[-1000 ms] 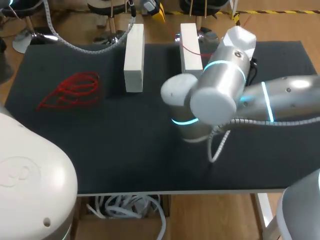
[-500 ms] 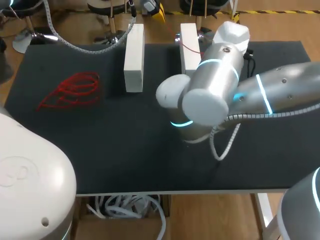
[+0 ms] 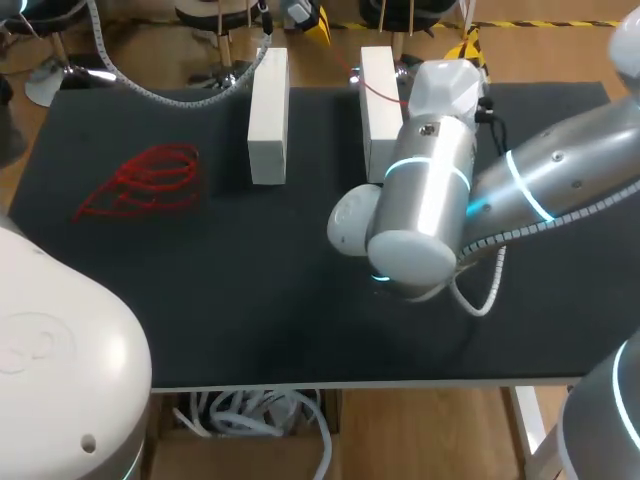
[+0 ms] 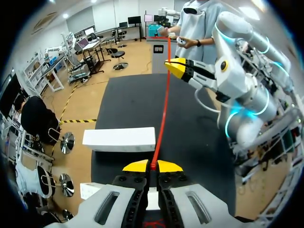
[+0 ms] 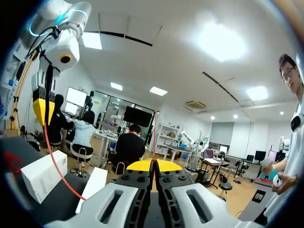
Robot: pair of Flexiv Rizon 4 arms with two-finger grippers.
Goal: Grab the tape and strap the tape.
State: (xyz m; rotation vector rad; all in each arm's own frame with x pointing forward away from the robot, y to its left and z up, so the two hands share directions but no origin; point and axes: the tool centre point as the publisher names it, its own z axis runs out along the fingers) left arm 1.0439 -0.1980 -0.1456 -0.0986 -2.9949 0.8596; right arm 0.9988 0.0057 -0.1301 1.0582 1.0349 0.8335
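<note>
A thin red tape strap (image 4: 164,109) is stretched between my two grippers. My left gripper (image 4: 153,166) is shut on one end, above a white block (image 4: 119,139). The other end is pinched by my right gripper (image 4: 176,67), which is shut on it above the far part of the table. In the right wrist view the right gripper (image 5: 153,165) holds the strap (image 5: 56,167), which curves over to the left gripper (image 5: 42,110). From the head camera the strap (image 3: 380,90) crosses the right white block (image 3: 378,95); the right gripper (image 3: 465,47) and left gripper (image 3: 317,23) sit at the back edge.
A loose bundle of red tape (image 3: 148,182) lies at the table's left. A second white block (image 3: 268,115) stands left of the first, both near the back edge. My right arm's elbow (image 3: 410,250) hangs over the black table (image 3: 230,300).
My right arm has swung: its elbow shifted right and toward the front, and its wrist end turned toward the back edge. Both grippers kept their hold on the strap.
</note>
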